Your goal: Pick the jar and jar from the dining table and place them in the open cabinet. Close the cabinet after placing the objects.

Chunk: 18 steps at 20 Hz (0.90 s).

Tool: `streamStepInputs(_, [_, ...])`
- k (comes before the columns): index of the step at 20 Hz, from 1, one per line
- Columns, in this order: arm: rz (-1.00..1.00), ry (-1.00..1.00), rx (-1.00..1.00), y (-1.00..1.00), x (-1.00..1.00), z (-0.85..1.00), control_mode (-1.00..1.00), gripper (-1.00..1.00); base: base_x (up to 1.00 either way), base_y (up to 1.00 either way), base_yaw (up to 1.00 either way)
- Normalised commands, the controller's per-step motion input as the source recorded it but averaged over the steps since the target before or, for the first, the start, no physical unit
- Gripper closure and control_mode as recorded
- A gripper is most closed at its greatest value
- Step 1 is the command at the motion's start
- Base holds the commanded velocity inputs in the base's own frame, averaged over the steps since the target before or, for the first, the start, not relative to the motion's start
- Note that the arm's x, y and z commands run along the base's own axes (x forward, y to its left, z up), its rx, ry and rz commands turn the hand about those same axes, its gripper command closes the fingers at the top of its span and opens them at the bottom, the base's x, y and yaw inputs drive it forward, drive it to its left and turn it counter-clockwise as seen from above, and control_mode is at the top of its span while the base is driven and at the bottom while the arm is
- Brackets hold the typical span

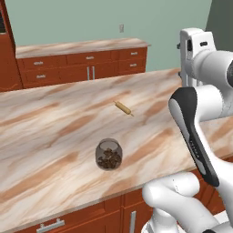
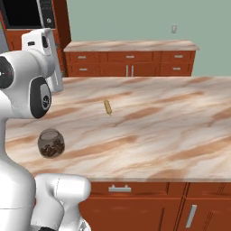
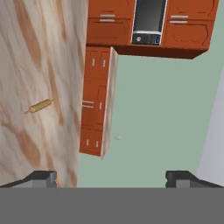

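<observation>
Claw: the two small dark fingertips of the claw (image 3: 111, 177) rise at the lower left and lower right of the hand view, far from each other, so the claw is wide open. Between them there is nothing; it holds nothing and touches nothing.

Jar: the rounded see-through glass jar with brown nut-like pieces (image 1: 108, 154) stands upright on the counter, near its front edge. It is in the lower middle of the left base view and at the left of the right base view (image 2: 51, 143), just beside the white arm.

Counter: the large beige-pink marble-patterned counter with brown streaks (image 1: 54, 118) covers the middle of both base views; below it are red-brown wooden drawers with silver handles (image 2: 118, 188).

Stick: a small tan stick-like item, like a rolling pin (image 1: 123, 108), lies flat on the counter, well apart from the jar, above it and to the right in the left base view. In the hand view it is at the middle left (image 3: 39, 106).

Back units: a second marble top on low red-brown drawer units (image 2: 131, 63) stands at the green wall, at the top of the base views.

Oven: a black appliance with a dark window (image 3: 148, 22) sits between red-brown panels at the top of the hand view.

Writing: no label or letters that I can read.
</observation>
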Motion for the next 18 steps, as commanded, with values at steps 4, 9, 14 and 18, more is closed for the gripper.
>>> streamStepInputs(4, [0.00,0.00,0.00,0.00,0.00,0.00,1.00,-1.00,0.34,0.44,0.13])
streamStepInputs(9, [0.00,0.01,0.00,0.01,-0.17,-0.08,-1.00,-1.00,0.00,0.06,0.02])
streamStepInputs(14, [0.00,0.21,-0.03,0.15,-0.48,-0.27,-1.00,-1.00,0.00,0.00,0.00])
streamStepInputs(18, [0.05,0.27,-0.03,0.14,-0.25,-0.33,-1.00,-1.00,0.00,0.00,0.00])
